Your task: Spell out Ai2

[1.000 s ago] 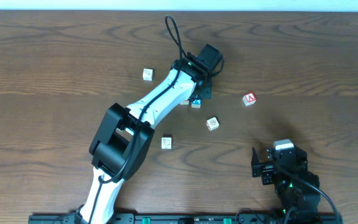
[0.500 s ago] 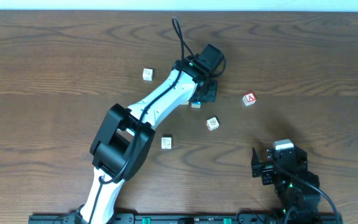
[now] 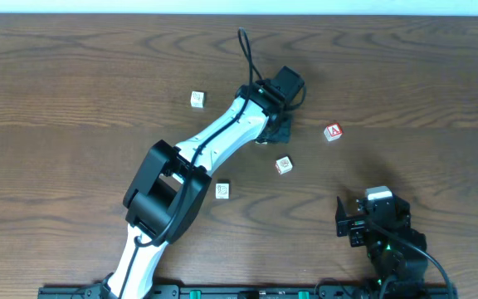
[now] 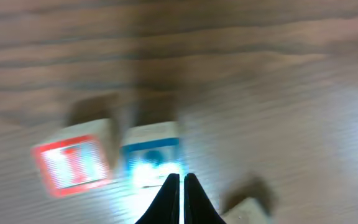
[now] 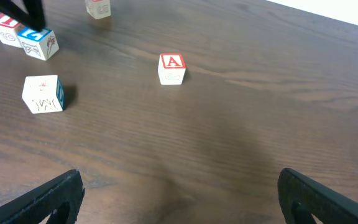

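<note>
The I cube (image 4: 73, 163) and the 2 cube (image 4: 154, 158) sit side by side on the counter (image 3: 73, 100), so that pair looks done. The A cube (image 3: 333, 132) stands well apart and has not yet joined them. The left fingers (image 4: 174, 194) are pinched shut on nothing, tips at the 2. The right fingers (image 5: 45, 199) gape wide, empty.

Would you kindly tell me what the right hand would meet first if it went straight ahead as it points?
Most likely the red A cube, nearly straight ahead of the open right hand; nothing stands between, though depth is uncertain.
</note>
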### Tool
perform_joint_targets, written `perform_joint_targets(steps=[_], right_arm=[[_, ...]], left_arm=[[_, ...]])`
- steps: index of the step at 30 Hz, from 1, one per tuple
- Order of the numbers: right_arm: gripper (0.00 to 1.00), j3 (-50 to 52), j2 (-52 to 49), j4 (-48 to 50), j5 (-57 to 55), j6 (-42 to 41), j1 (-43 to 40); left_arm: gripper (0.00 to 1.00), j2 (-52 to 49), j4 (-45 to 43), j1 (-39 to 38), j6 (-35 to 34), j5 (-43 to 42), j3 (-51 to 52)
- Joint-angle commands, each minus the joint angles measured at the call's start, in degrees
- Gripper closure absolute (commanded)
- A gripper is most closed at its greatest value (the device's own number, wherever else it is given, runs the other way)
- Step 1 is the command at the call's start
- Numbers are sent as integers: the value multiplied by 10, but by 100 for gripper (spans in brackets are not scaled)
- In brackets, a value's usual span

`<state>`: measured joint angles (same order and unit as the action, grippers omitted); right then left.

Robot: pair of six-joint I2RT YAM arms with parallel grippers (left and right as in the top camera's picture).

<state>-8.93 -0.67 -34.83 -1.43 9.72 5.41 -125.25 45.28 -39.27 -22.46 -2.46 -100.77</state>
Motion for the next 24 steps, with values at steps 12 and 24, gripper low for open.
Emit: perform_joint_targets(steps=[12,24], right_arm=[[1,2,3,1,4,6,-8],[1,2,3,1,4,6,-8]], left_arm=[[94,152,42,36,8,195,-93],[5,320,103,37,6,284,-93]])
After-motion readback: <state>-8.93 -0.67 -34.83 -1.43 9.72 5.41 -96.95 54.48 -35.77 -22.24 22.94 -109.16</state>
